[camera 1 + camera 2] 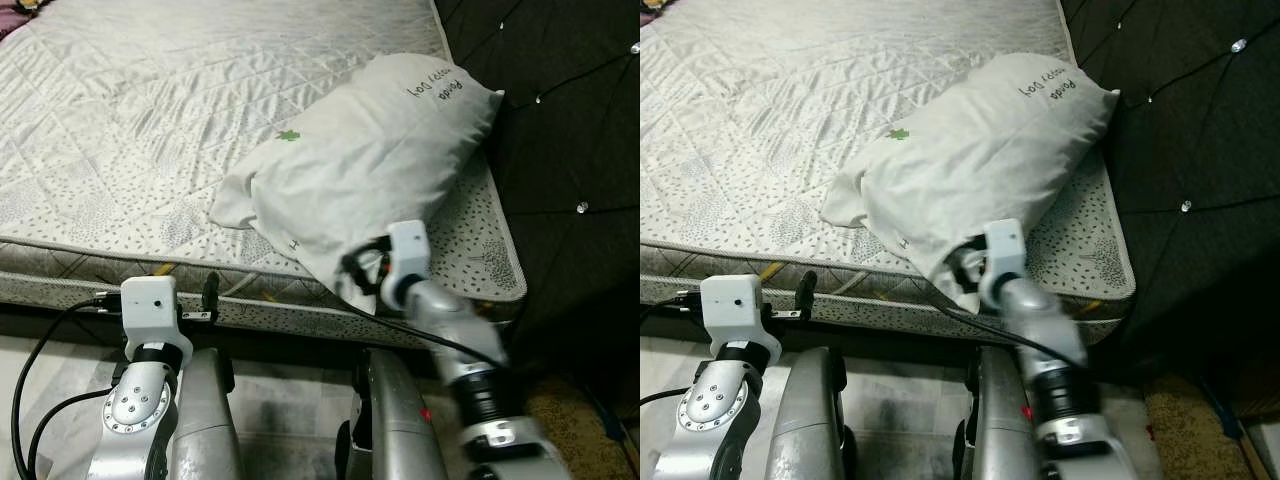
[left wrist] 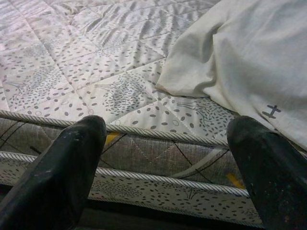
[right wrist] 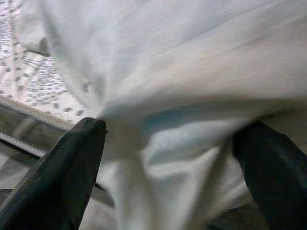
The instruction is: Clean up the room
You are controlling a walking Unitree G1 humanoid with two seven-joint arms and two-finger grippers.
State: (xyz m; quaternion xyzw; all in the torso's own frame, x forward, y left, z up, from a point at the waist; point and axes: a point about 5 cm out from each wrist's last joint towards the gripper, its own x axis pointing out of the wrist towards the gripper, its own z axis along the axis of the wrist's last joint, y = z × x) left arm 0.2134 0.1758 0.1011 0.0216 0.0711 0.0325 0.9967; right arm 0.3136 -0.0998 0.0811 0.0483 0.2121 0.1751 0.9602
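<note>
A white pillow (image 1: pixel 370 150) with small printed lettering lies slanted on the right side of the quilted mattress (image 1: pixel 140 120), its lower corner hanging over the bed's near edge. My right gripper (image 3: pixel 172 158) is at that hanging corner, open, with pillow fabric bunched between its two spread black fingers (image 3: pixel 57 177). My left gripper (image 2: pixel 165 163) is open and holds nothing, level with the mattress's side border and a short way left of the pillow's loose flap (image 2: pixel 192 72).
A dark tufted headboard (image 1: pixel 570 150) with shiny buttons rises along the right side of the bed. Pale floor (image 1: pixel 280 400) runs below the mattress edge between my arms, and a brownish rug (image 1: pixel 565 405) lies at the lower right.
</note>
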